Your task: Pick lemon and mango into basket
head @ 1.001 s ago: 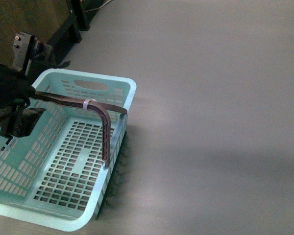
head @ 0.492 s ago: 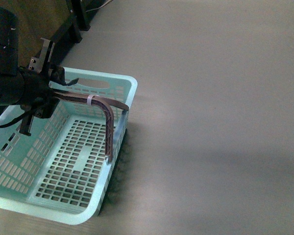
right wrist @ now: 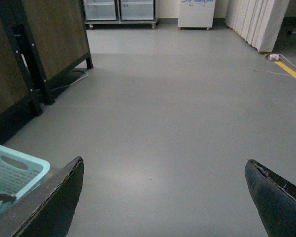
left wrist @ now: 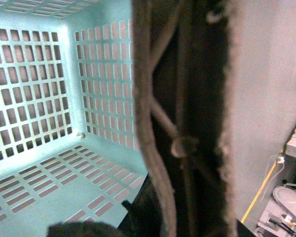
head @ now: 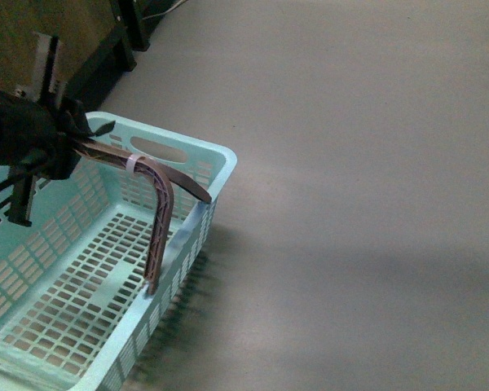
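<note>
**A:** Where's the basket?

**B:** In the front view it fills the corner from 7 to 9 o'clock, over the grey floor. I can't tell whether its bottom rests on the floor or hangs just above it.

**A:** What does it look like?

**B:** Light turquoise plastic with rows of rectangular slots in the sides and bottom. There's an oval hand-hole in the far end wall, toward 10 o'clock. The rim is smooth and rounded at the corners.

**A:** And the handle?

**B:** Brown and ribbed. It rises from the right-hand rim near 7 o'clock, bends sharply, and runs off toward 9 o'clock above the inside of the basket. A pale tie is looped around it just past the bend.

**A:** What's the left gripper doing?

**B:** It's at 9 o'clock, black, and clamped on the top run of the handle, which goes straight into it. The left wrist view backs this up. The handle crosses that view very close to the lens, with its ribs and a small stud showing. The slotted basket wall lies behind it.

**A:** And the right gripper?

**B:** Its two dark fingers are spread wide with only floor between them, so it grips nothing. A corner of the basket shows just beside one finger.

**A:** Anything else around?

**B:** In the front view there's a dark-framed cabinet at 11 o'clock. The right wrist view also shows a yellow line on the floor, far off.
</note>
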Controlling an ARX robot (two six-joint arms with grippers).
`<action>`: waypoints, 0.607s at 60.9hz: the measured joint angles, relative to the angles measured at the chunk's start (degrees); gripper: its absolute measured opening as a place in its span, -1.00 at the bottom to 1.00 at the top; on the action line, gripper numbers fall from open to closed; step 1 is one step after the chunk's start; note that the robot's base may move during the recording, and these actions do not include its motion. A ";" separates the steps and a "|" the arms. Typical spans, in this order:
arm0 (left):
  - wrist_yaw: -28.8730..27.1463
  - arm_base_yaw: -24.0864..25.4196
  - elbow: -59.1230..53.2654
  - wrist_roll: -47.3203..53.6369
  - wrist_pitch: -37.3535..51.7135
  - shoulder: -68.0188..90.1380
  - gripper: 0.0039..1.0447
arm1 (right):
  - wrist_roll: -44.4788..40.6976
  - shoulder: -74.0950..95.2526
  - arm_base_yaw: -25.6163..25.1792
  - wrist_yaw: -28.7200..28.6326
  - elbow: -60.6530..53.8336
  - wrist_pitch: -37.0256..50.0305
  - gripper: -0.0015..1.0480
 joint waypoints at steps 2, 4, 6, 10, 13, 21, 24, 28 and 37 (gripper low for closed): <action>-0.17 0.00 -1.27 -0.17 -0.46 -2.38 -0.92 | 0.00 0.00 0.00 0.00 0.00 0.00 0.83; -0.22 0.02 -2.45 -0.57 -1.22 -4.87 -0.92 | 0.00 0.00 0.00 0.00 0.00 0.00 0.83; -0.22 0.04 -3.56 -1.01 -2.23 -7.45 -0.92 | 0.00 0.00 0.00 0.00 0.00 0.00 0.83; -0.17 0.28 -5.55 -1.95 -4.61 -12.57 -0.92 | 0.00 0.00 0.00 0.00 0.00 0.00 0.83; -0.15 0.48 -6.73 -2.51 -6.51 -16.02 -0.92 | 0.00 0.00 0.00 0.00 0.00 0.00 0.83; -0.17 1.22 -10.05 -4.37 -12.52 -27.82 -0.92 | 0.00 0.00 0.00 0.00 0.00 0.00 0.83; -0.22 1.49 -10.56 -4.74 -14.53 -31.50 -0.92 | 0.00 0.00 0.00 0.00 0.00 0.00 0.83; -0.44 1.92 -10.95 -5.18 -17.42 -36.81 -0.92 | 0.00 0.00 0.00 0.00 0.00 0.00 0.83; -1.05 2.47 -10.93 -5.75 -23.12 -47.84 -0.92 | 0.00 0.00 0.00 0.00 0.00 0.00 0.83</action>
